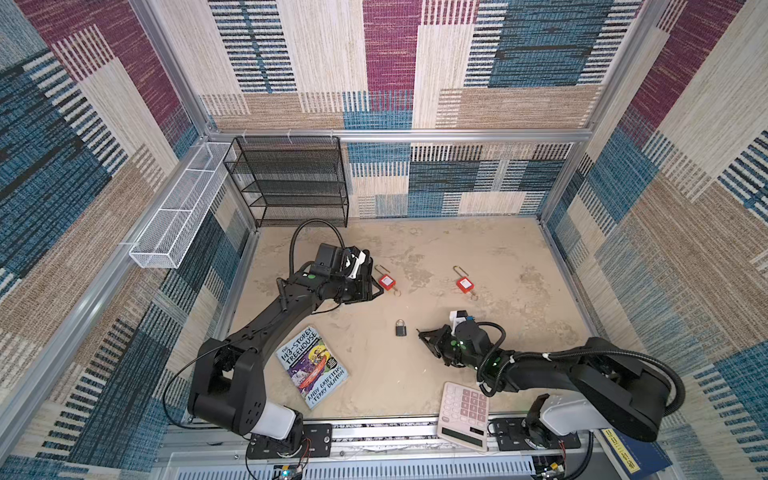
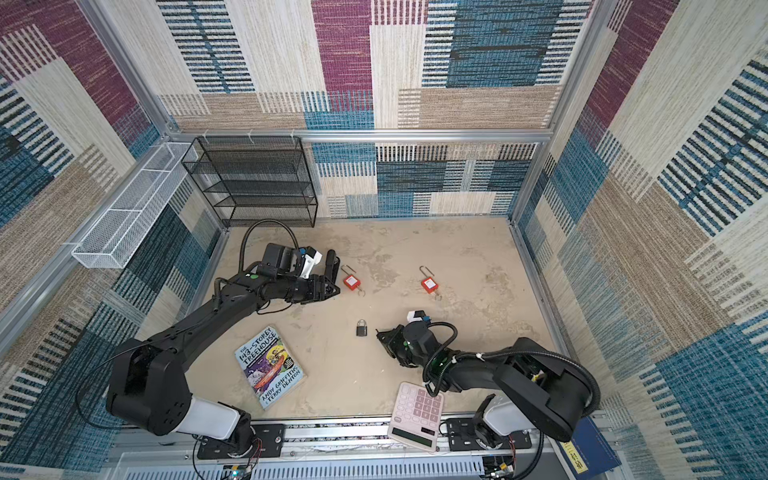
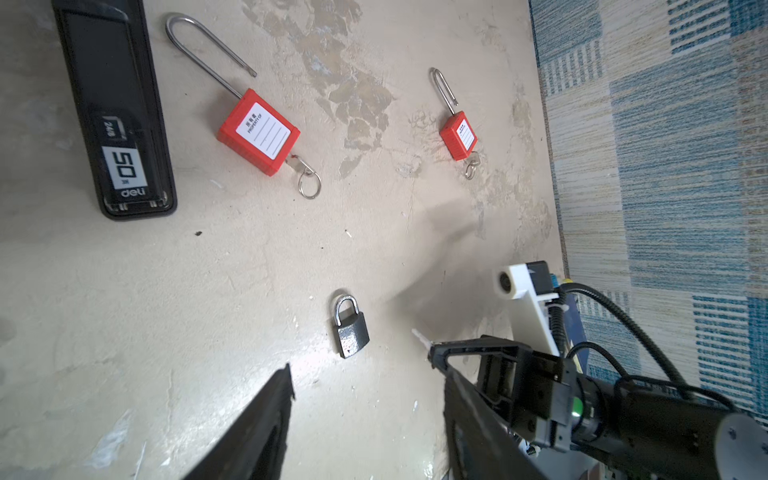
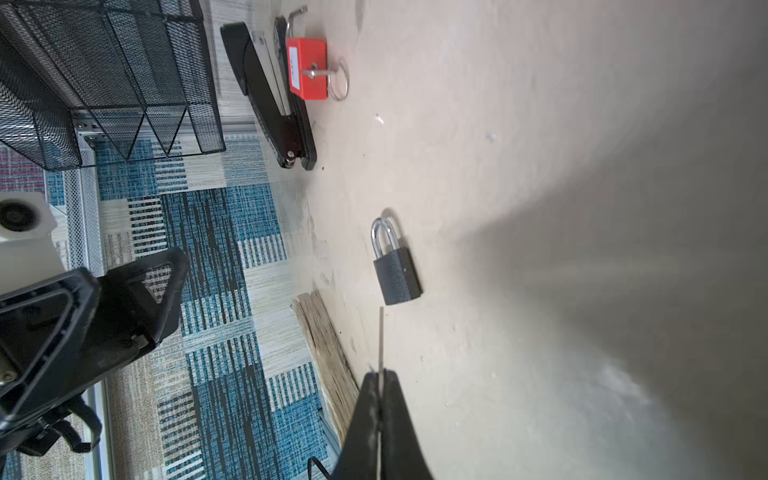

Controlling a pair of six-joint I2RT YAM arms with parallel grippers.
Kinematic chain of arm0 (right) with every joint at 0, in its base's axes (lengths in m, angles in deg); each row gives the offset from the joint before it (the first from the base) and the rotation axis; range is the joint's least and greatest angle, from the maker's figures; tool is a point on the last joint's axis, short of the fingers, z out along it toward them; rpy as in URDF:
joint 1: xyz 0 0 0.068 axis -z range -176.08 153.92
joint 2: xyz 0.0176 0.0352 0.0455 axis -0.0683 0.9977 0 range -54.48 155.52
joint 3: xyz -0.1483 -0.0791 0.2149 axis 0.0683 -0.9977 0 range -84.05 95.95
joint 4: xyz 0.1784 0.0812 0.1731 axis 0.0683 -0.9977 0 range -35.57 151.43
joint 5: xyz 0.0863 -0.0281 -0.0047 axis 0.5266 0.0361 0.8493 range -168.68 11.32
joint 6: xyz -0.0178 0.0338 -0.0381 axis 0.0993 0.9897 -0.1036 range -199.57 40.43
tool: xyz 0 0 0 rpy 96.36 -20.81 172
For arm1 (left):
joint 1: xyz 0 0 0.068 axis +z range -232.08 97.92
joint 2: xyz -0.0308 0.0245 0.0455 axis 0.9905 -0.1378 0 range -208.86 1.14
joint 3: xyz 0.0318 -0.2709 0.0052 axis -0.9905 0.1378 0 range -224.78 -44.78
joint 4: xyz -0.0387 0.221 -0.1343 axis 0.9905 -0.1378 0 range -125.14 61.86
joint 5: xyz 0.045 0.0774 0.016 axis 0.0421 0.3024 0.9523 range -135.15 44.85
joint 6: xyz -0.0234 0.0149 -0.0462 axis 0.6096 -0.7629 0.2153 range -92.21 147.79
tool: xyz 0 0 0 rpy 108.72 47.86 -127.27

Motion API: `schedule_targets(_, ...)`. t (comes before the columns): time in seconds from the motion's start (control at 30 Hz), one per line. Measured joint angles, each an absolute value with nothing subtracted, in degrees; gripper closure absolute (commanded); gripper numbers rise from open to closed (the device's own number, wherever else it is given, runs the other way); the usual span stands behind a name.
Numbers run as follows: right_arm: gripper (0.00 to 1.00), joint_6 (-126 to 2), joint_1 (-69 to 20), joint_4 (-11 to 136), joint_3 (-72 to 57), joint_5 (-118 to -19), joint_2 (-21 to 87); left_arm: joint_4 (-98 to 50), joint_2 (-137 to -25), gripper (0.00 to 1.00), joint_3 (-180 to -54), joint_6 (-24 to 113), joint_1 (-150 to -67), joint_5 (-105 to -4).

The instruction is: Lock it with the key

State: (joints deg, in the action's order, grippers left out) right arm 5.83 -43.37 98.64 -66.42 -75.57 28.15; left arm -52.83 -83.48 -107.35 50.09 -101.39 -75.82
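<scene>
A small dark padlock lies flat on the beige tabletop, its silver shackle down in the body. My right gripper is just right of it in both top views, shut on a thin silver key whose blade points at the underside of the padlock, a short gap away. In the left wrist view the key tip sticks out of the right gripper, beside the padlock. My left gripper is open and empty, farther back and to the left.
Two red padlocks with long shackles and keys in them lie behind. A black stapler sits by the left one. A book and a calculator lie in front; a black mesh rack stands at the back left.
</scene>
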Motion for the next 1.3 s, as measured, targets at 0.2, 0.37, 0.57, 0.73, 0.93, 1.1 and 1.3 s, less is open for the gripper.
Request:
schedule_targets(0.2,1.0,8.41,-46.45,103.4,-65.76,-78.95,31.82,-53.11,-81.65,0.4,-107.37,50.09,-100.03,-78.12)
schedule_targets(0.37,1.0,8.39,-47.0,105.78,-65.0,-81.8,33.35,-52.76,-81.71,0.4,-107.37,50.12,-99.99,-80.24)
schedule_targets(0.57,1.0,8.11,-47.02,107.58,-64.12,-83.26,36.37,-52.33,-82.41,0.4,-107.37,50.33,-99.92,-81.79)
schedule_targets(0.73,1.0,7.47,-47.02,108.95,-63.4,-83.78,37.85,-50.91,-82.13,0.4,-107.35,51.6,-99.84,-82.45)
schedule_targets(0.93,1.0,7.15,-47.0,109.32,-62.75,-84.24,39.47,-50.64,-82.21,0.4,-107.37,51.8,-99.84,-83.01)
schedule_targets(1.1,1.0,7.15,-46.95,110.02,-62.4,-84.24,41.35,-50.77,-82.67,0.4,-107.72,51.78,-99.84,-83.23)
schedule_targets(1.3,1.0,7.15,-46.73,111.25,-62.07,-84.2,42.64,-51.1,-82.63,0.4,-107.89,51.78,-99.84,-83.5)
